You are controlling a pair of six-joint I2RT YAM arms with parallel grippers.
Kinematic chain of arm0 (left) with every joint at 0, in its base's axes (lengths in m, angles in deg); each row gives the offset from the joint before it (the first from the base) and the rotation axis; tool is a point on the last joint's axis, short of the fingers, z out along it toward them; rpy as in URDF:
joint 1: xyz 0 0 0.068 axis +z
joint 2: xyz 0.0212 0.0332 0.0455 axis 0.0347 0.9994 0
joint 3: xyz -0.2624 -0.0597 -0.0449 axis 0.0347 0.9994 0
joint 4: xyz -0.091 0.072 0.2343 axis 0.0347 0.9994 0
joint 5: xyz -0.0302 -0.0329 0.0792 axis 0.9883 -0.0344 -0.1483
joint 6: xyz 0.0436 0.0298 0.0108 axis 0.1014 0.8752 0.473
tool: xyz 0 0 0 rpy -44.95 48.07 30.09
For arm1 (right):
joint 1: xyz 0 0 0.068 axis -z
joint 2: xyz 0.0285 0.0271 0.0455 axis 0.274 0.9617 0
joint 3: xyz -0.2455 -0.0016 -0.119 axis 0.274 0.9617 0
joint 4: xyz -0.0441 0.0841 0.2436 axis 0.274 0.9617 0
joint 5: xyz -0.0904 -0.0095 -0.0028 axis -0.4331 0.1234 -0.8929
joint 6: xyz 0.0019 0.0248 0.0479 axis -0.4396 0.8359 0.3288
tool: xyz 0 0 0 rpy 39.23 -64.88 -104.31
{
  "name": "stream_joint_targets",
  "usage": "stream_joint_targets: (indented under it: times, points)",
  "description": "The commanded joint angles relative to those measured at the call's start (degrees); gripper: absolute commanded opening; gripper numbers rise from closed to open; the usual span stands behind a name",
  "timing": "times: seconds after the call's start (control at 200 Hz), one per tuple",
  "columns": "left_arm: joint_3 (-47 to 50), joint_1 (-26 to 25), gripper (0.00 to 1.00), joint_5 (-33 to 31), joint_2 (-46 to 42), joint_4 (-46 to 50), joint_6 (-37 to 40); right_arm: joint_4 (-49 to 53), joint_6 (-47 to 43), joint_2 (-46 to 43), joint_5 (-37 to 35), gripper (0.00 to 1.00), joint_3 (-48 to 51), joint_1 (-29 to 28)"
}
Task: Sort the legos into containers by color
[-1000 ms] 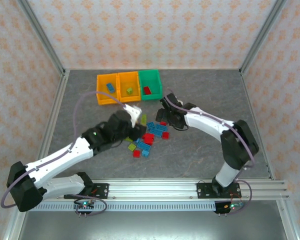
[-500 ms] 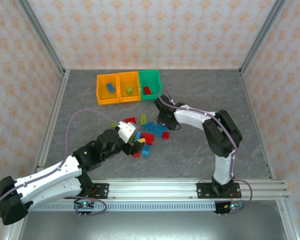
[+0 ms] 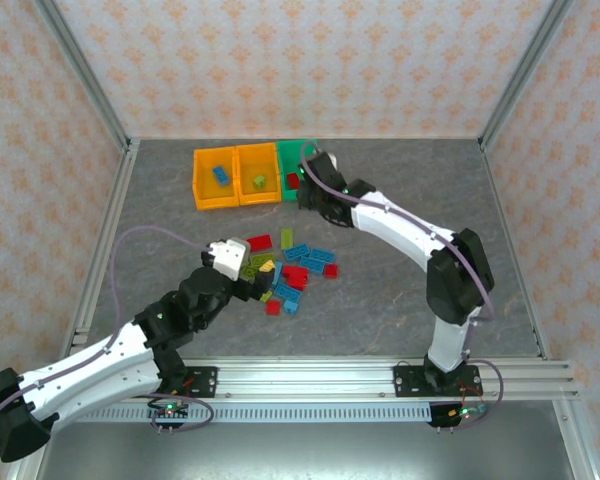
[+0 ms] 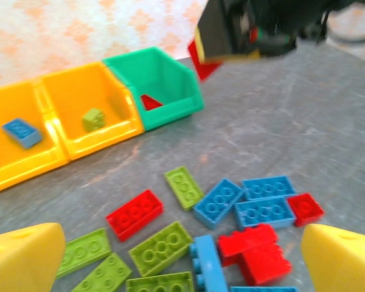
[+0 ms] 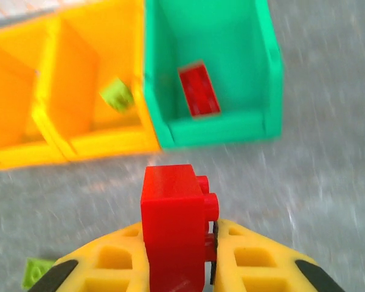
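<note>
The red brick is pinched tight between the two yellow fingers of the right hand. It stands on end with its bumps to the side. Just ahead is the green bin, and a second red brick lies flat inside, so I think red goes there. The held brick looks a little short of the bin's front wall, not over the hole yet. To do this well, the hand should go forward until the brick hangs over the middle, keep low, then let go. That way it will not hit the rim or hop into the yellow bin next door, where a lime brick lies. The left hand has its fingers wide apart above the pile of legos on the bench.
</note>
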Motion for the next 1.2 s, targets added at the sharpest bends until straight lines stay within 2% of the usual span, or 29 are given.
stream_joint_targets:
  times: [0.0, 0.165, 0.285, 0.42, 0.611, 0.711, 0.876, 0.961, 1.081, 1.196]
  points:
    - [-0.5, 1.8, 1.0, -6.9, 1.8, 0.8, -4.4, 3.6, -10.1, 11.0, -5.8, 0.2, -12.7, 1.6]
    - [-1.9, 5.2, 1.0, -8.8, 4.1, 3.8, -6.4, 13.7, -10.1, 27.5, -4.9, 0.2, -35.8, 4.3]
    - [-2.3, 6.1, 1.0, -10.0, 4.4, 4.8, -6.9, 18.1, -9.1, 34.9, -2.0, 0.28, -46.7, 4.9]
    - [-1.9, 6.8, 1.0, -9.5, 4.8, 4.1, -7.5, 18.7, -9.0, 36.4, -1.1, 0.45, -49.7, 4.9]
    - [-2.8, 7.3, 1.0, -8.6, 8.2, 3.6, -8.2, 22.3, -8.8, 31.6, -0.4, 0.48, -49.1, 4.9]
    - [-5.4, 8.8, 1.0, -5.2, 13.3, 4.9, -9.0, 21.5, -7.8, 23.2, 1.5, 0.49, -40.1, 4.9]
    - [-18.8, 10.3, 0.99, -3.0, 27.1, 17.4, -21.2, 13.0, -6.5, 0.7, 6.2, 0.55, -12.9, 4.9]
    - [-24.9, 10.3, 0.96, 1.6, 33.6, 19.6, -26.3, 11.2, -6.1, -10.7, 8.4, 0.59, -0.6, 4.8]
    - [-36.3, 10.4, 0.9, 5.0, 44.5, 25.7, -30.4, 11.6, -5.6, -25.7, 12.6, 0.64, 13.2, 4.5]
    - [-47.5, 10.4, 0.78, 5.5, 55.4, 30.8, -32.2, 14.6, -4.6, -37.5, 14.1, 0.7, 22.5, 4.0]
